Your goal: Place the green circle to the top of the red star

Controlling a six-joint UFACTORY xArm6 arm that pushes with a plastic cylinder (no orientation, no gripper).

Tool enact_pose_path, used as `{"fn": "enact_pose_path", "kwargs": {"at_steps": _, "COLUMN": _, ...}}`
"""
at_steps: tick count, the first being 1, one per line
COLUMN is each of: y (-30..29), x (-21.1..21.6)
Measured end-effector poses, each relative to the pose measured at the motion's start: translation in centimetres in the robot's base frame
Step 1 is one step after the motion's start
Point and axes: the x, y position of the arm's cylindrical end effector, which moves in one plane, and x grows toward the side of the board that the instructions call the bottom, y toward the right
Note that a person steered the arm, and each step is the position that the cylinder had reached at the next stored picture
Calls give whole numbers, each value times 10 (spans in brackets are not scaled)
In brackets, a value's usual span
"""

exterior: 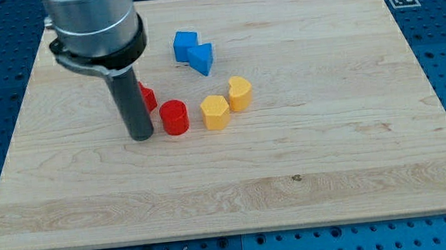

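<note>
My tip [140, 138] rests on the board at the view's left of centre. A red cylinder [175, 117] stands just to the right of the tip, a small gap apart. A second red block [148, 97] shows partly from behind the rod, just above and to the right of the tip; its shape is hidden, so I cannot tell whether it is the star. No green circle shows anywhere; the rod and arm body cover part of the board's upper left.
Two blue blocks [186, 45] [202, 58] touch each other above centre. Two yellow blocks [215, 112] [240, 93] sit side by side to the right of the red cylinder. The wooden board [332, 147] lies on a blue perforated table.
</note>
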Motion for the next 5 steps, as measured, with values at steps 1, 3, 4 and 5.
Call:
{"fn": "enact_pose_path", "kwargs": {"at_steps": 1, "y": -49, "x": -25}}
{"fn": "enact_pose_path", "kwargs": {"at_steps": 3, "y": -126, "x": -128}}
{"fn": "enact_pose_path", "kwargs": {"at_steps": 4, "y": -149, "x": -194}}
{"fn": "enact_pose_path", "kwargs": {"at_steps": 5, "y": -144, "x": -227}}
